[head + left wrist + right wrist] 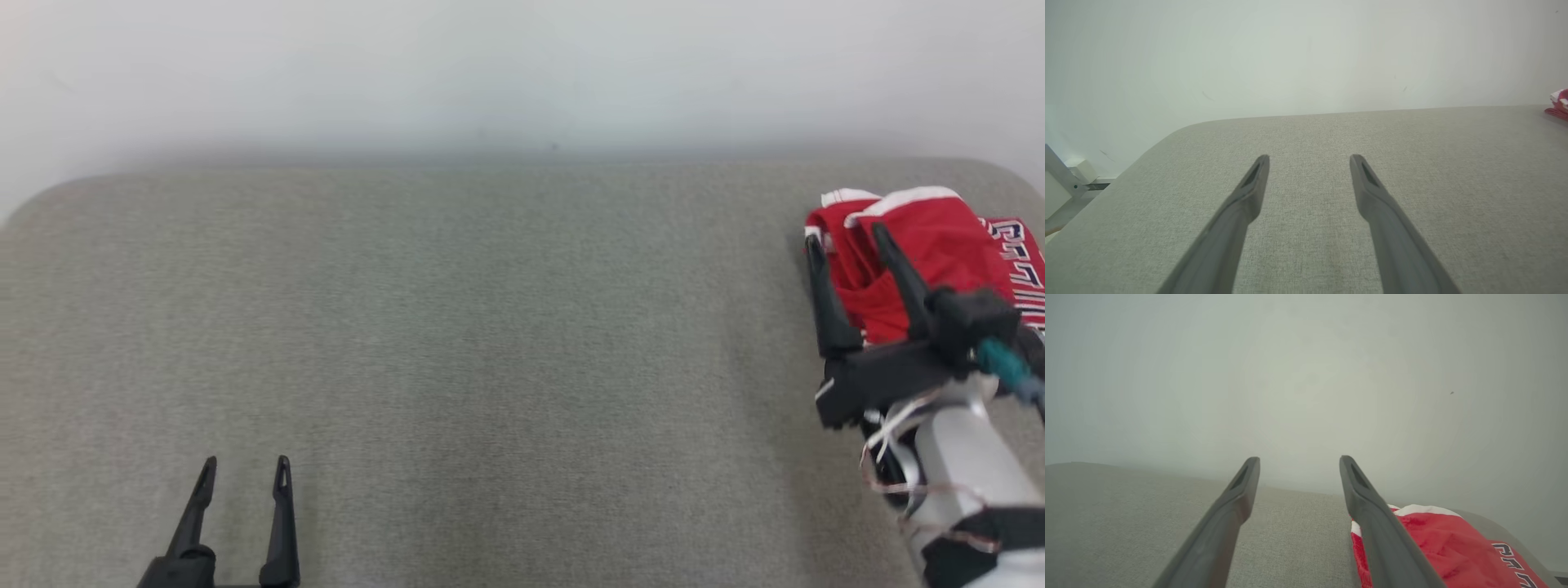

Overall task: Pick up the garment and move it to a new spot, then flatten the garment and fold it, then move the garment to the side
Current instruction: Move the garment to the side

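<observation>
While left end effector (pixel 246 462) and right end effector (pixel 845 235) gape empty, the garment (pixel 947 237) lies bunched, red, white-trimmed.

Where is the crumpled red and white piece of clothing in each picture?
Head view: crumpled red and white cloth garment at the right edge, mid-height.
Left wrist view: a small bit at the right edge, upper half.
Right wrist view: lower right corner.
Shared landmark: the grey fabric tabletop it lies on.

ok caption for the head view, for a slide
Open right claw at the crumpled red garment on a grey fabric surface, left claw open.
</observation>
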Available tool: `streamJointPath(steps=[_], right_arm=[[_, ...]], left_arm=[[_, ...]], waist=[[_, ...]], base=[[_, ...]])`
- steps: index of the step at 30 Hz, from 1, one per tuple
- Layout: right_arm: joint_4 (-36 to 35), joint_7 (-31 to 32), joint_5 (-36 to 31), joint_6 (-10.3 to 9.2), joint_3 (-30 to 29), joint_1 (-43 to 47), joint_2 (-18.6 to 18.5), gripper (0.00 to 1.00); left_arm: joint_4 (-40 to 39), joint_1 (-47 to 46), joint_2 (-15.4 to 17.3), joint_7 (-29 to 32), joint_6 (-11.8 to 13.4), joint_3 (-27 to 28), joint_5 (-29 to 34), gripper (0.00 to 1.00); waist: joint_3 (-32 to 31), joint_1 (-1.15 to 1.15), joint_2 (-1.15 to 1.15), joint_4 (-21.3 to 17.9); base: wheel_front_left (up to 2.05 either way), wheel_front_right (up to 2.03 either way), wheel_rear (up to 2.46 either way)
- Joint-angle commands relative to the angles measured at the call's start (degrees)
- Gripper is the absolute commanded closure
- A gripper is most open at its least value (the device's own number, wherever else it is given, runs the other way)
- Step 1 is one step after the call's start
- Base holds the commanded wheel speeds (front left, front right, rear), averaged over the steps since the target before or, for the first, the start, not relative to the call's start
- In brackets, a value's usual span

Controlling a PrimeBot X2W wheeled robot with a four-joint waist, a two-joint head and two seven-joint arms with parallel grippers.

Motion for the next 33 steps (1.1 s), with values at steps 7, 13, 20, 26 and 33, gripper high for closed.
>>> streamJointPath(steps=[7, 13, 20, 26, 33], right_arm=[[-13.0, -0.2, -4.7, 0.03, -7.4, 13.2, 6.0, 0.00], [-20.8, -0.2, -7.7, 0.03, -8.9, 23.9, 10.2, 0.00], [-24.2, -0.2, -8.0, 0.03, -12.2, 31.2, 13.8, 0.00], [-23.9, -0.2, -8.5, 0.03, -13.7, 34.6, 15.2, 0.00], [-22.9, -0.2, -8.6, 0.03, -13.9, 36.4, 15.5, 0.00]], left_arm=[[0.7, 1.3, -0.6, -0.2, 0.3, -1.1, 0.1, 0.00], [0.8, 2.8, -0.8, -0.2, 0.7, -1.6, -0.4, 0.00], [1.0, 3.7, -0.9, -0.2, 0.8, -1.6, -0.5, 0.00], [1.2, 3.9, -1.0, -0.2, 0.8, -1.6, -0.4, 0.00], [1.3, 4.3, -1.1, -0.2, 0.9, -1.9, -0.6, 0.00]], waist=[[-3.3, 0.01, 0.01, 3.2], [-5.0, 0.01, 0.01, 3.1], [-6.2, 0.01, 0.01, 1.8], [-6.9, 0.01, 0.01, 1.3], [-7.4, 0.01, 0.01, 1.2]], base=[[0.00, 0.00, 0.00], [0.00, 0.00, 0.00], [0.00, 0.00, 0.00], [0.00, 0.00, 0.00], [0.00, 0.00, 0.00]])
